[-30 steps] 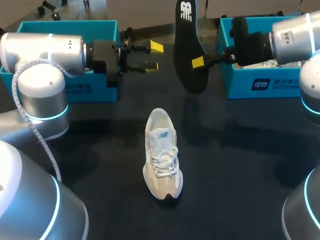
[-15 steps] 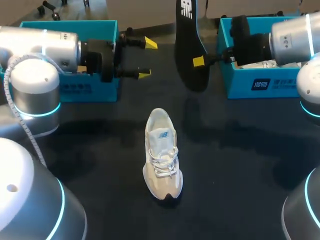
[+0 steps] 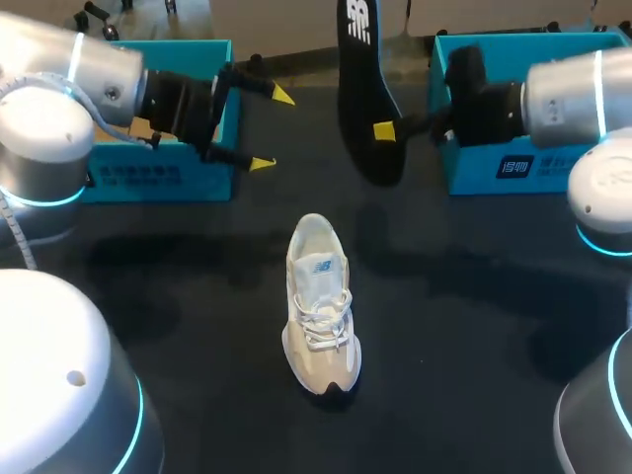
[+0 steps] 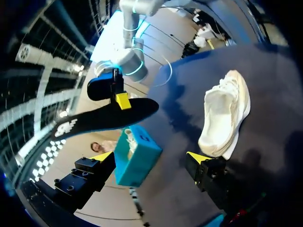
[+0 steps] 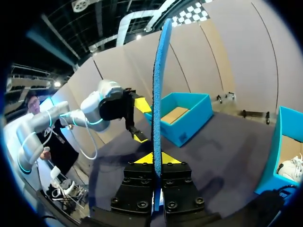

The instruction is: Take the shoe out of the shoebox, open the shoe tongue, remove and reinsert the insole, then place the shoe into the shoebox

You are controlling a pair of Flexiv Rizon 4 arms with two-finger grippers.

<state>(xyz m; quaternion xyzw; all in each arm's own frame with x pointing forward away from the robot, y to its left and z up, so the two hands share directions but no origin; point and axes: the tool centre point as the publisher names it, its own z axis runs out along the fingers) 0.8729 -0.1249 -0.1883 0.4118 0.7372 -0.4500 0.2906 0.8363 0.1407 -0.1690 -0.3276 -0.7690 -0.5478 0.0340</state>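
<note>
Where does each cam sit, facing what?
Head view: above and behind, facing down at the table; left arm, right arm at its sides.
Left wrist view: left wrist, past open left pincer toward shoe and insole.
Right wrist view: right wrist, along right pincer, shut on insole, toward left arm.
Shared: insole shows in all three.

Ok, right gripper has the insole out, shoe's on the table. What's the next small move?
Probably bring the right gripper down toward the shoe so the insole hangs over its opening. The insole is clamped upright, up beyond the shoe's heel end, and the shoe sits unheld on the table; the left gripper is open and empty, free to steady it.
</note>
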